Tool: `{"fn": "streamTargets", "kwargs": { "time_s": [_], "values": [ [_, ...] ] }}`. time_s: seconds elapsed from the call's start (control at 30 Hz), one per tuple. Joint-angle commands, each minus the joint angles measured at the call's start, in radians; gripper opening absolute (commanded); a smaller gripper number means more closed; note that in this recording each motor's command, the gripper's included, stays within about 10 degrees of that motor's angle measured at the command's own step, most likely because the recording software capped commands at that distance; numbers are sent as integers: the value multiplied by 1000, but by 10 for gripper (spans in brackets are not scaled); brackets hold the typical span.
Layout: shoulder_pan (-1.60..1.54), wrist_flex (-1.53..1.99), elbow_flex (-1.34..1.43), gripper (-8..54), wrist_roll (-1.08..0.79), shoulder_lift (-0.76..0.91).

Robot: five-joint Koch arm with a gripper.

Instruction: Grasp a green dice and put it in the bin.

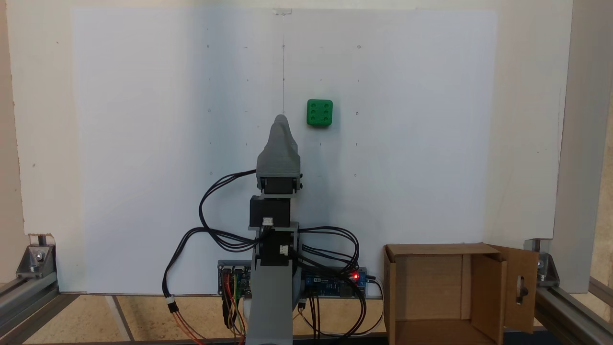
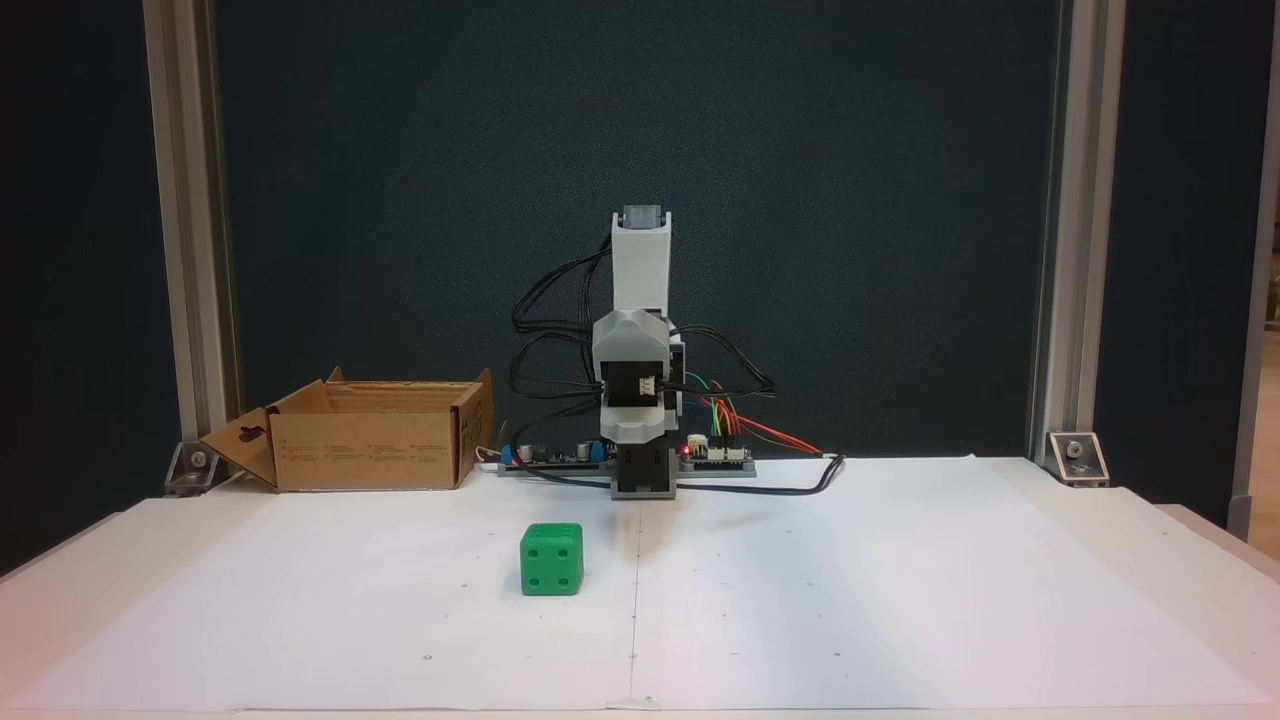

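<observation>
The green dice lies on the white paper, six pips up in a fixed view from above. My gripper points forward over the paper, in front of the arm's base, its grey tip just short of the dice and a little to the left of it in the view from above. Nothing is held. Only one grey tip shows, so the jaws' state is hidden. The bin, a brown cardboard box with open flaps, stands beside the arm's base, right of it from above and left of it from the front.
Circuit boards and looping black cables sit around the arm's base. Aluminium frame posts with corner brackets stand at the table's back corners. The white paper sheet covers the work area.
</observation>
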Motion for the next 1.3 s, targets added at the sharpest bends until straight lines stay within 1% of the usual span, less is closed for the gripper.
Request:
{"fn": "streamTargets", "kwargs": {
  "time_s": [0.0,0.23,0.43,0.53,0.77,0.97,1.1,1.27],
  "values": [
    [0,2,40,432,-40,110],
    [-15,183,-44,432,-38,110],
    [-9,469,-190,433,-29,110],
    [-11,600,-235,434,9,112],
    [12,736,-319,435,15,110],
    [54,940,-437,436,15,107],
    [67,954,-448,433,15,104],
    [97,1258,-603,433,17,104]
  ]
}}
